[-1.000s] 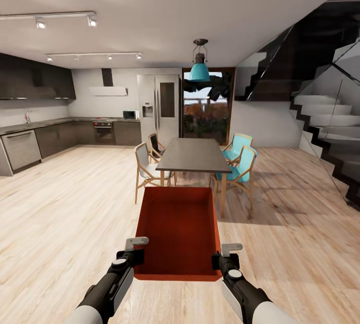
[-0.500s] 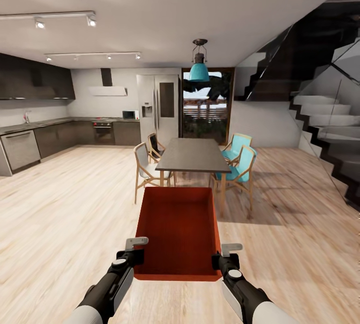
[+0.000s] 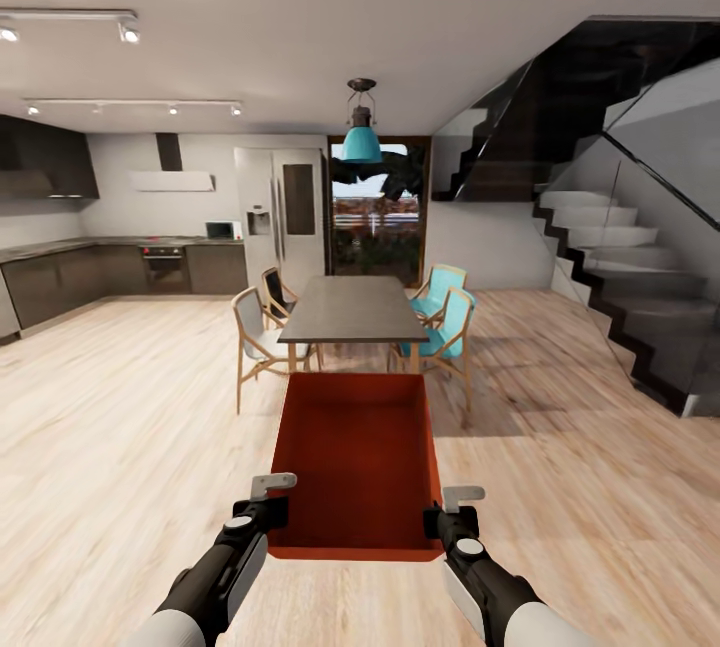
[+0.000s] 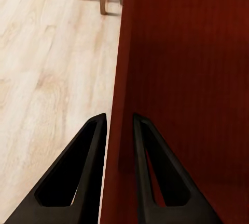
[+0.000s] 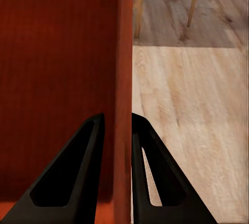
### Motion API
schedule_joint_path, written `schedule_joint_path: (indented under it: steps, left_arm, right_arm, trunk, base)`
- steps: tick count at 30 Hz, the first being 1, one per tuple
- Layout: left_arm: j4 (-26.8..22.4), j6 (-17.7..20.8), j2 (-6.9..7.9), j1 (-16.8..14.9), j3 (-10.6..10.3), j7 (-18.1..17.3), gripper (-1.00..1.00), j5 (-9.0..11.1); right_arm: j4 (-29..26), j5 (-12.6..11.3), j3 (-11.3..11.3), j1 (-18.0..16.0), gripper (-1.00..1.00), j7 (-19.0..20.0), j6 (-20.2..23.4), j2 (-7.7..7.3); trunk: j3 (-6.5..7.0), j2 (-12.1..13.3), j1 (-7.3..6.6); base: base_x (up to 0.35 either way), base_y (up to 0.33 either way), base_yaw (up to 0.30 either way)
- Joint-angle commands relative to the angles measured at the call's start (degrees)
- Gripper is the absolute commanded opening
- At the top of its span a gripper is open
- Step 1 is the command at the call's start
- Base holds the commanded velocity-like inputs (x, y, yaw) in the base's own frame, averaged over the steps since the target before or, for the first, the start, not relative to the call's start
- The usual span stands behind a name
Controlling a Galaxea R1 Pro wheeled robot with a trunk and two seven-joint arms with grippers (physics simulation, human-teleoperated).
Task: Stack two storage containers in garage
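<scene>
One orange-red storage container (image 3: 355, 457) hangs in front of me above the light wood planks, held by its two long walls. My left gripper (image 3: 268, 499) is shut on the container's left wall (image 4: 122, 52), one finger inside and one outside. On the opposite wall (image 5: 123, 52) my right gripper (image 3: 450, 509) is shut in the same way. The bin is open-topped, and nothing shows inside it. The garage is out of view.
A dark dining table (image 3: 350, 309) with wooden chairs (image 3: 250, 342) and teal chairs (image 3: 448, 327) stands just beyond the bin. A staircase (image 3: 620, 297) rises at the right. Kitchen counters (image 3: 60, 272) and a fridge (image 3: 282, 217) line the far left. Open wood floor (image 3: 120, 407) spreads to the left.
The whole picture has slid left, so the camera has turned right. The container and both grippers keep the same place in the picture.
</scene>
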Motion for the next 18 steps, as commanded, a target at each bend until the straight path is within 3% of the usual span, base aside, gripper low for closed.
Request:
schedule_joint_path:
  steps: [1, 18]
  left_arm:
    - [-2.02, -1.69, 0.00, -0.04, 0.78, 0.85, -1.00, -0.50]
    - [-1.98, -1.69, 0.00, -0.04, 0.74, 0.85, -1.00, -0.50]
  right_arm:
    - [0.14, -0.82, -0.41, -0.02, -1.00, -0.34, -0.27, 0.01]
    - [0.14, -0.82, -0.41, -0.02, -1.00, -0.32, -0.31, -0.07]
  trunk:
    - [-0.09, -0.06, 0.01]
    - [0.24, -0.06, 0.01]
  base:
    - [0.000, 0.000, -0.242]
    - [0.000, 0.000, -0.242]
